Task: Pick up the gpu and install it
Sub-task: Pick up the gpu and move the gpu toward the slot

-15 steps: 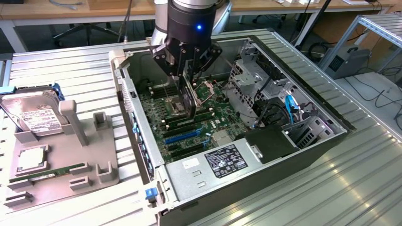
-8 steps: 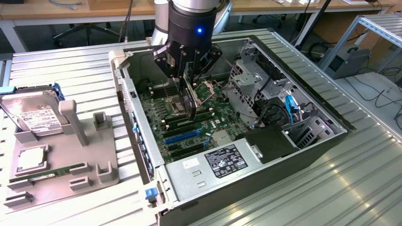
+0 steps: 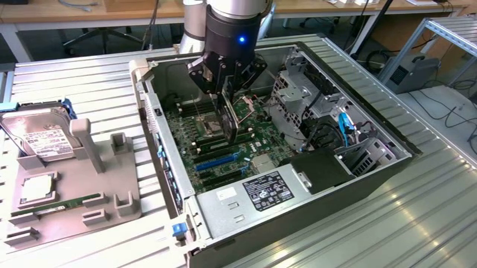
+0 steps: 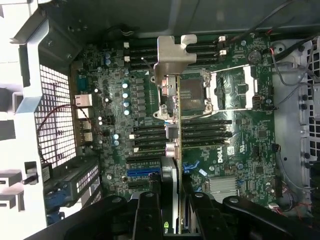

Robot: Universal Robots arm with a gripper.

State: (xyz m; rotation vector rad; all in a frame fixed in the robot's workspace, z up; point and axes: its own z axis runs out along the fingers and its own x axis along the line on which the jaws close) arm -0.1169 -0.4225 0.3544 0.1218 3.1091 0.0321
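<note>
My gripper (image 3: 228, 92) hangs over the open computer case (image 3: 387, 167), shut on the gpu (image 3: 232, 120). The card stands on edge between the fingers, its lower edge just above the green motherboard (image 3: 253, 148). In the wrist view the gpu (image 4: 172, 130) appears edge-on, running from its silver bracket (image 4: 172, 52) back to my gripper (image 4: 172, 205), with black fingers (image 4: 148, 212) on either side. It sits over the CPU socket (image 4: 192, 92) and the black RAM slots (image 4: 205, 131). A blue expansion slot (image 4: 142, 173) lies on the board beside the card, near the fingers.
A grey fixture tray (image 3: 97, 167) at the exterior view's left carries a hard drive (image 3: 41, 139), a CPU (image 3: 37, 190) and a green RAM stick (image 3: 60, 204). Inside the case are a power supply (image 3: 253, 195), a drive cage (image 3: 298, 95) and a blue cable (image 3: 344, 125).
</note>
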